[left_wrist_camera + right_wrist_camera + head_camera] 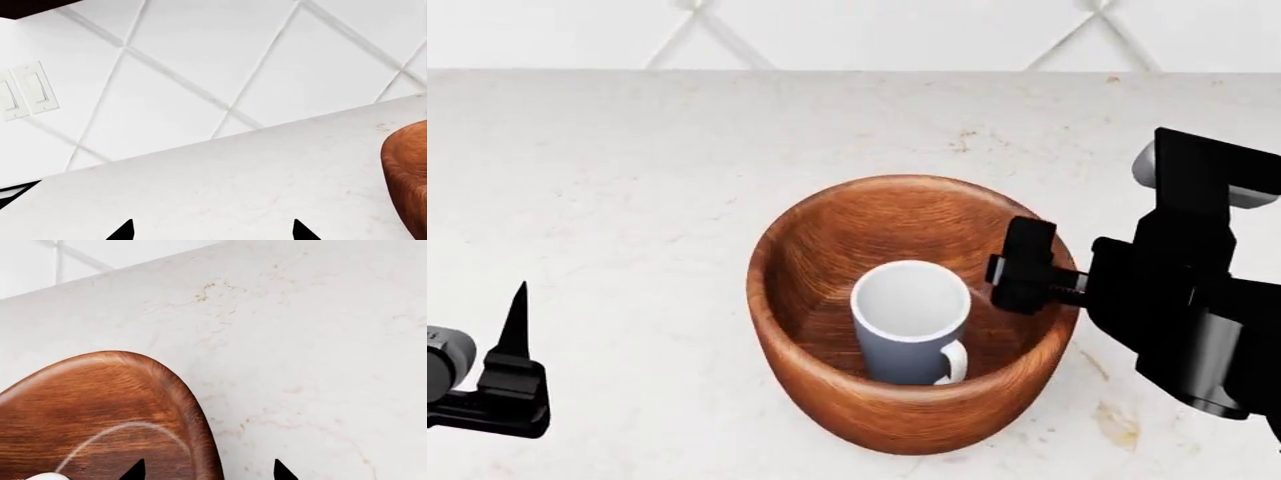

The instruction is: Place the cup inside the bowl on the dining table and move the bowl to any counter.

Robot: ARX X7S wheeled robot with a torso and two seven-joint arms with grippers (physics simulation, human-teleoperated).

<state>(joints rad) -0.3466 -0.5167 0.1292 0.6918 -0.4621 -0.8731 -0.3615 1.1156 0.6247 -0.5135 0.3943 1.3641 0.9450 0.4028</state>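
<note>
Right fingers (1034, 265) straddle bowl (827, 375) rim | cup (910, 322) inside | counter (614, 180)

cup (909, 320) upright inside bowl (827, 240), bowl on counter (614, 180) (tiled wall (868, 30) behind)

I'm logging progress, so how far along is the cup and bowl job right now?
The cup stands upright inside the bowl, and the bowl sits on the marble-look counter. The right gripper has open jaws straddling the bowl's rim. Only withdrawing seems left.
</note>
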